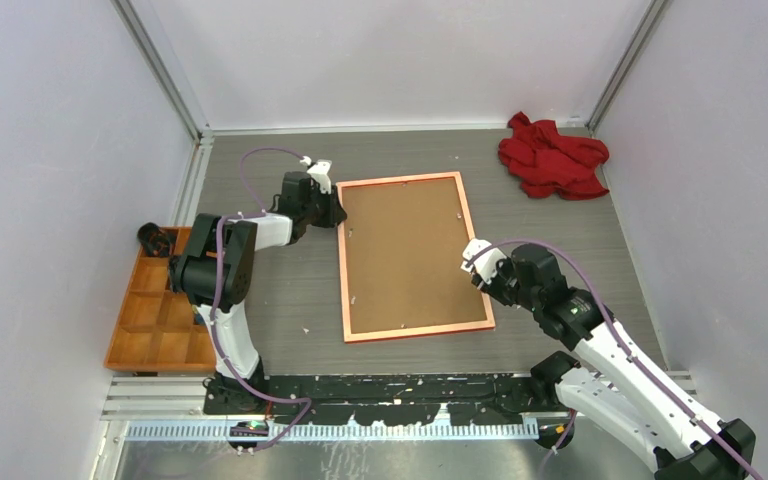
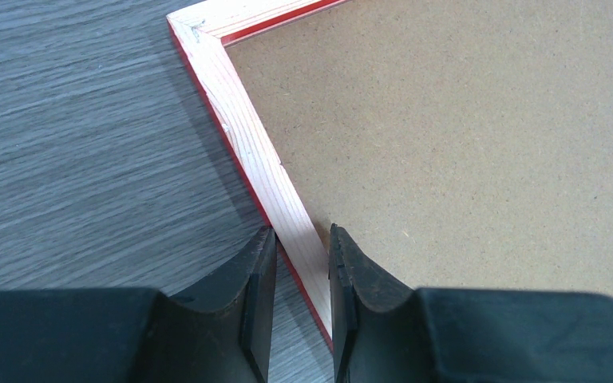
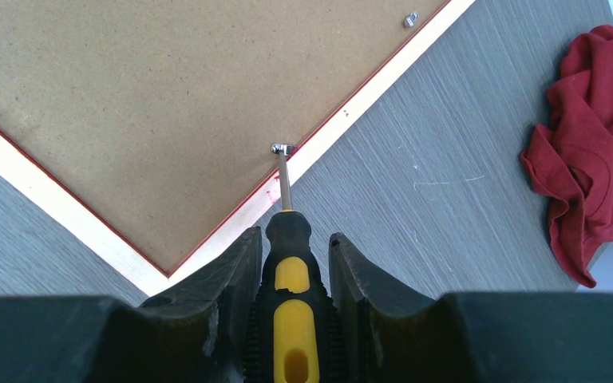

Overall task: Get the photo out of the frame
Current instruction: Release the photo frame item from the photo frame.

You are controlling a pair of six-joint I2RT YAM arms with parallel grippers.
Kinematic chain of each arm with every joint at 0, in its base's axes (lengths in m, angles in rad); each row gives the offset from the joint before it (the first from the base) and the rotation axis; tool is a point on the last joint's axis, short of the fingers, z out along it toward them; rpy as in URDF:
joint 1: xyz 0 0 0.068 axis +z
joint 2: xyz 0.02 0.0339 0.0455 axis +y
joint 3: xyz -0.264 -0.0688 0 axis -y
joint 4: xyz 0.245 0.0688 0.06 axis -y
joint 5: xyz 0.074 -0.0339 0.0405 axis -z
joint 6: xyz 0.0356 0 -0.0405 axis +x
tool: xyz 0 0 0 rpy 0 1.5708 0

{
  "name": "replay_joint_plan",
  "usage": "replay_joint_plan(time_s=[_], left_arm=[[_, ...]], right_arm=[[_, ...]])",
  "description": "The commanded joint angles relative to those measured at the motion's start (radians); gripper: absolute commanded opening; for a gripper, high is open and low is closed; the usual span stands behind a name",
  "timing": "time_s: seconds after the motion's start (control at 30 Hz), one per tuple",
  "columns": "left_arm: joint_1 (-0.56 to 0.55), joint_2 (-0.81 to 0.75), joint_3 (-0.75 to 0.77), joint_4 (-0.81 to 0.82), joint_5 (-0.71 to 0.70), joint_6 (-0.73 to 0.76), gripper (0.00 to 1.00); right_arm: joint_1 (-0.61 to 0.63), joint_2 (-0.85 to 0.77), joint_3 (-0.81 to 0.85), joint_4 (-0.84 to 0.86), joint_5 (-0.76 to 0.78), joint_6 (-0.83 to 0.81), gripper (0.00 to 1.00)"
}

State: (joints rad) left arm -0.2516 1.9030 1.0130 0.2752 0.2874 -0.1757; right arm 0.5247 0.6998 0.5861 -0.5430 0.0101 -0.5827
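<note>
We found the frame lying face down at the centre of the desk. Its pale back rim faced up, with a thin red edge showing along the sides. A plain brown backing board filled the whole opening. The photo could not be seen in any view.

The left pincer stood at the upper left corner of the frame. In the left wrist view the left pincer was narrowly apart and set astride the frame's left rail. One finger was over the desk and the other over the backing board. We could not tell whether either finger touched the wood.

The right pincer stood at the middle of the frame's right side. In the right wrist view the right pincer was clamped on a screwdriver with a black and yellow handle. The shaft pointed up the picture, and its tip met a small metal tab where the backing board joins the rail. A second tab sat on the same rail, towards the upper right.

A crumpled red cloth lay in the upper right corner of the desk, well apart from the frame. An orange compartment tray sat at the left edge, with a dark object at its far end.
</note>
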Motion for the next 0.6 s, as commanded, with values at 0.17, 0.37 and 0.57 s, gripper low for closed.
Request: replay_joint_plan(time_s=[0.17,0.37,0.57], left_arm=[[-0.02,-0.009,-0.001,-0.06,0.037,0.048,0.01],[-0.02,-0.009,0.001,-0.06,0.038,0.048,0.01],[-0.02,-0.009,0.001,-0.06,0.038,0.048,0.01]], right_arm=[[0.004,-0.014,-0.03,0.078,0.061,-0.074,0.01],[0.004,-0.019,-0.029,0.073,0.05,-0.073,0.01],[0.003,-0.02,-0.028,0.069,0.048,-0.072,0.01]])
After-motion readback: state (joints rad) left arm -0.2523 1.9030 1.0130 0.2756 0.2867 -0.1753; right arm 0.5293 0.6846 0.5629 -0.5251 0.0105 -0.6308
